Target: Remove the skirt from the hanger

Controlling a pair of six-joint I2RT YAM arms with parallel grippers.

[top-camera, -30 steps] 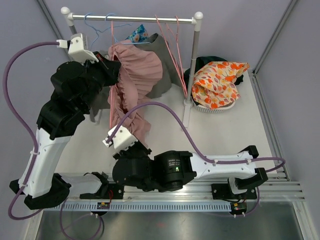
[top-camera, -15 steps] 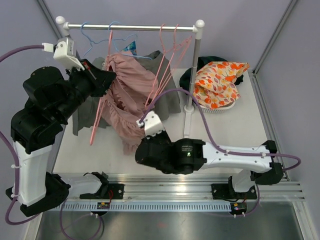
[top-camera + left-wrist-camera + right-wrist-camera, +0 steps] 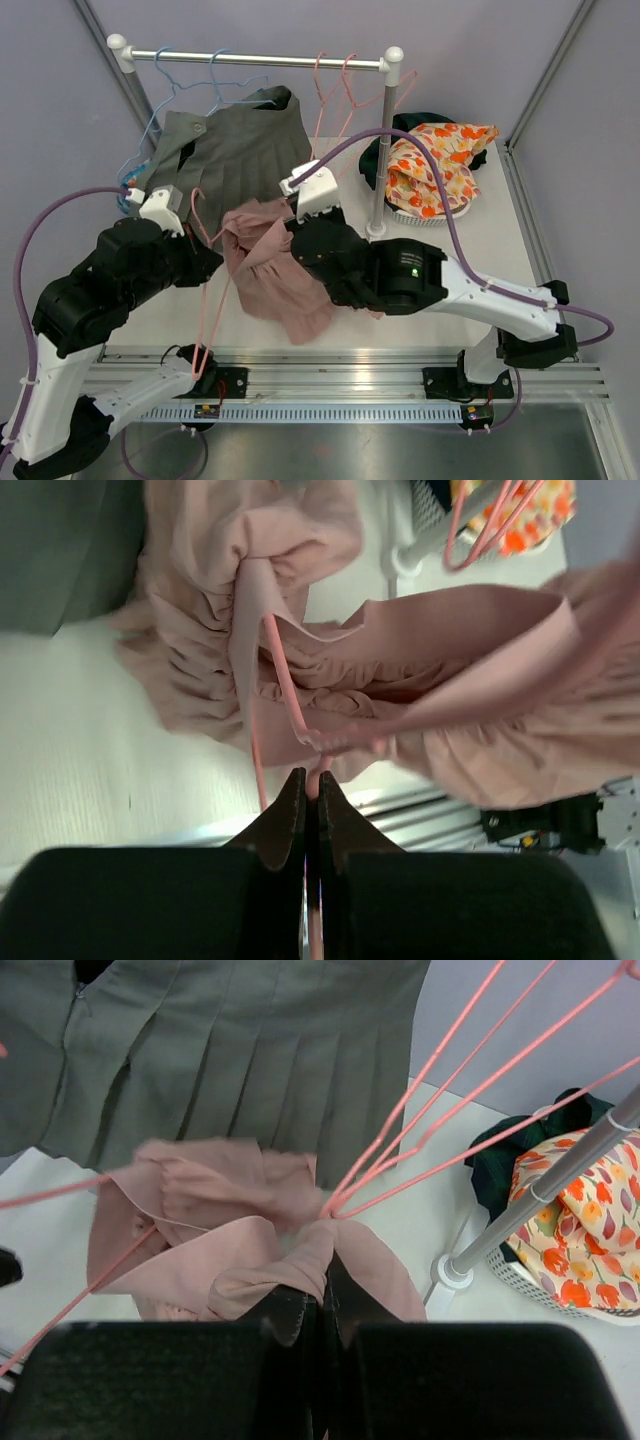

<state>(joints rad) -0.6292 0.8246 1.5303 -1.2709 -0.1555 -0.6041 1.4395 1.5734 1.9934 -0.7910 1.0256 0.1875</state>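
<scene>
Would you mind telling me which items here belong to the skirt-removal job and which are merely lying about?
Job: pink skirt, pink hanger, left gripper shut on the hanger, right gripper shut on the skirt.
Lying about: grey pleated skirt, clothes rail, floral cloth, white basket.

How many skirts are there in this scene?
2: a grey skirt hanging from the rail, and a pink skirt lower, in front of it. Clothes in the basket may hide more.
</scene>
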